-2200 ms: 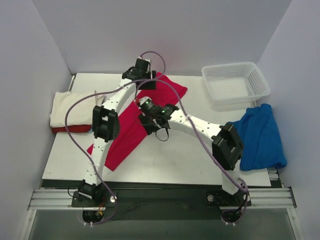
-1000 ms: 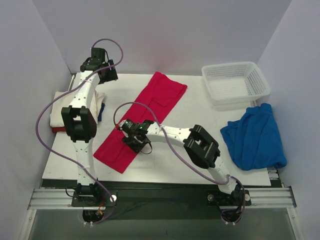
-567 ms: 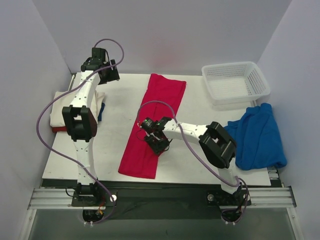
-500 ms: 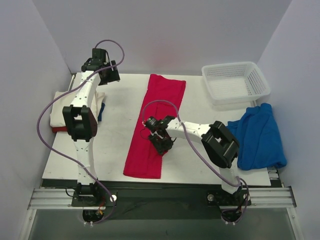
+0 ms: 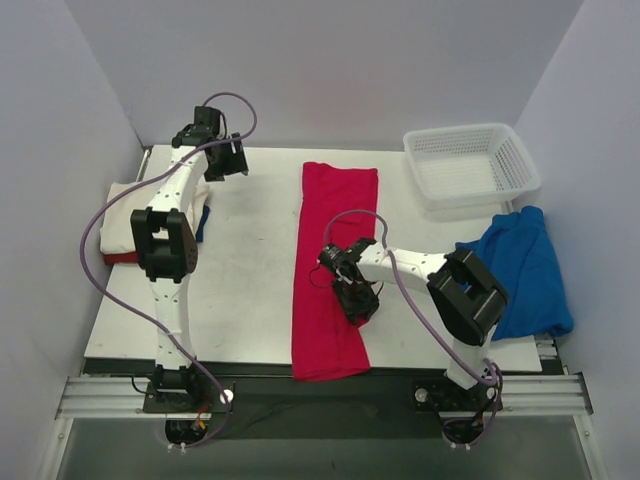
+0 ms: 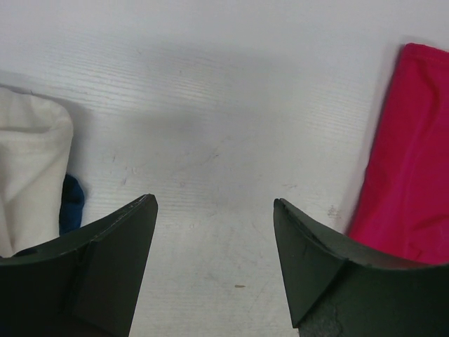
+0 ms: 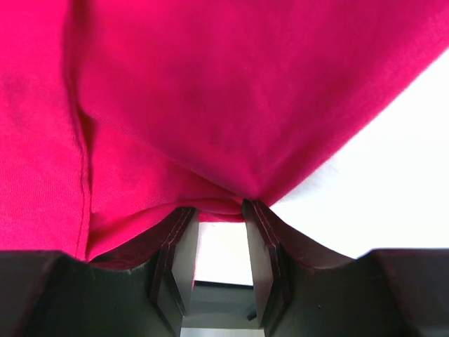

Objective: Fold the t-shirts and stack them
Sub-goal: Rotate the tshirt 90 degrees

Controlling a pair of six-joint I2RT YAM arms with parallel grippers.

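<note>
Right fingers [image 7: 172, 260] pinch the right edge of the red t-shirt [image 5: 335, 190] — a long folded strip lying left of the basket [image 5: 470, 165]. Left fingers [image 6: 105, 260] gape wide above bare desk [image 6: 224, 105], farther left of the basket; the blue t-shirt [image 5: 515, 275] lies heaped just in front of it.

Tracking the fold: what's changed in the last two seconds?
Right fingers, pinching the crimson red cloth t-shirt, swung it from diagonal to straight. Left fingers left it for the far-left corner. Royal blue cloth t-shirt, cream cloth t-shirt, white plastic lattice basket: unmoved.
</note>
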